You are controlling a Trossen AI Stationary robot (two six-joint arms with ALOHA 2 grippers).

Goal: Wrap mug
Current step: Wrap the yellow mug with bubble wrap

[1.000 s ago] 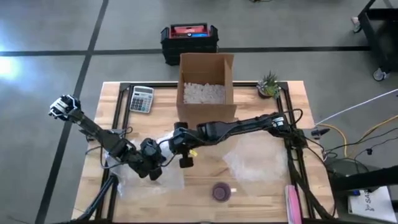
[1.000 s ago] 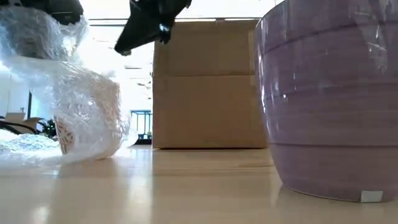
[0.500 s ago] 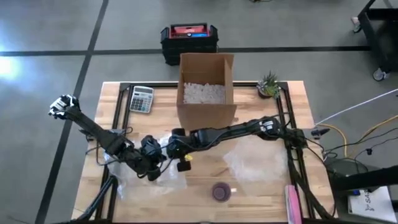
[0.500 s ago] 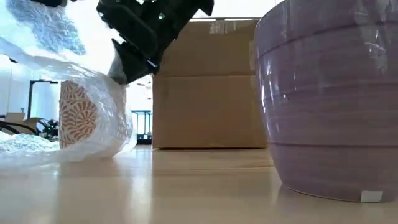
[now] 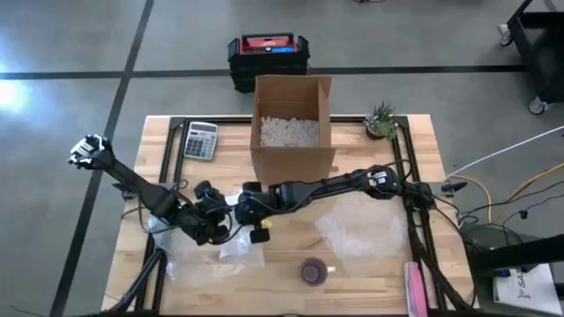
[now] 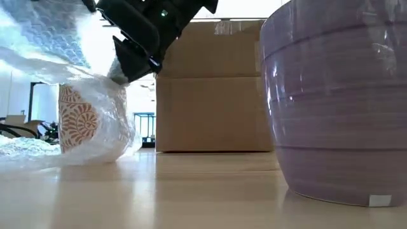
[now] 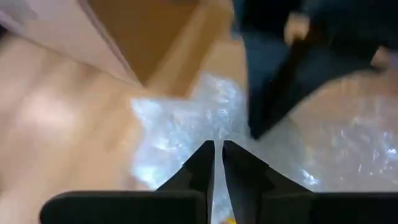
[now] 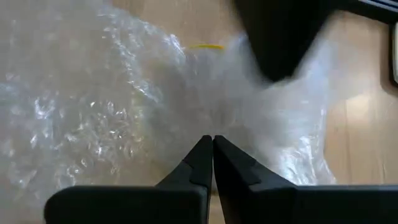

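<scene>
The mug (image 6: 79,124), at the low view's left, is partly covered by bubble wrap (image 6: 44,70); closing is left. Both the left gripper (image 5: 204,231) and the right gripper (image 5: 249,211) are seen with fingers together, pinching wrap.

A white mug (image 6: 79,121) with an orange-brown swirl pattern stands upright on the wooden surface (image 5: 352,273), near its front left part. Clear bubble wrap (image 6: 108,127) is draped loosely around and over it, spreading crumpled onto the surface beside it.

Overhead view straight down, table-level view close behind a purple cup (image 6: 337,102), both sharing the cardboard box (image 5: 292,123).
</scene>
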